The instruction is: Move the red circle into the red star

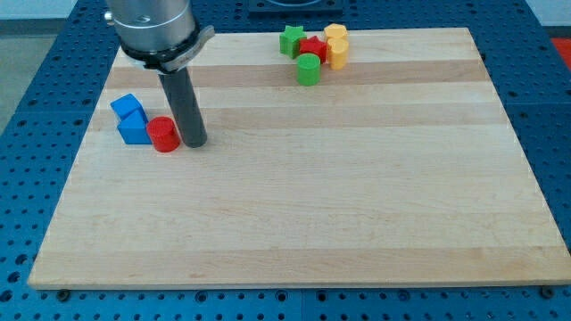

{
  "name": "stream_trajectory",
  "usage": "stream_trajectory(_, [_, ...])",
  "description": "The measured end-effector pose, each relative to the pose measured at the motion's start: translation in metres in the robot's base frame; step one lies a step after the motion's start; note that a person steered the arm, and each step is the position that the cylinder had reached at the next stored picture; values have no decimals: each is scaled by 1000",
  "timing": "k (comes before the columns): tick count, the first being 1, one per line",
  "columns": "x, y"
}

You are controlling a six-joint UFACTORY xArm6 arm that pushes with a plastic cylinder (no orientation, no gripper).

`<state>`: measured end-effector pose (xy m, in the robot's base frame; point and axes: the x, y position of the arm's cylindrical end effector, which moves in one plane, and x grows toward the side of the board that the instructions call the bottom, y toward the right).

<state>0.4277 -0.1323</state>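
The red circle (pixel 163 134) sits near the view's left edge of the wooden board, touching a blue block (pixel 135 130). The red star (pixel 312 48) lies far off at the view's top, right of centre, hemmed in by other blocks. My tip (pixel 195 141) rests on the board just to the right of the red circle, close to it or touching it. The dark rod rises from the tip to the arm's metal flange at the view's top left.
A second blue block (pixel 127 107) sits above the first. Around the red star are a green star (pixel 291 40), a green cylinder (pixel 308 69) and two yellow blocks (pixel 336 36) (pixel 339 53). The board (pixel 312 196) ends on a blue perforated table.
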Motion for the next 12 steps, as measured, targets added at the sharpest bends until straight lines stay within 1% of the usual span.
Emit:
stream_trajectory(1, [0, 30])
stream_trajectory(2, [-10, 44])
stream_trajectory(3, [-32, 47])
stream_trajectory(4, [-37, 47])
stream_trajectory(5, [-16, 47])
stream_trajectory(6, [16, 42])
stream_trajectory(7, [36, 5])
stream_trajectory(8, [42, -44])
stream_trajectory(9, [42, -74])
stream_trajectory(10, [41, -79])
stream_trajectory(12, [17, -79])
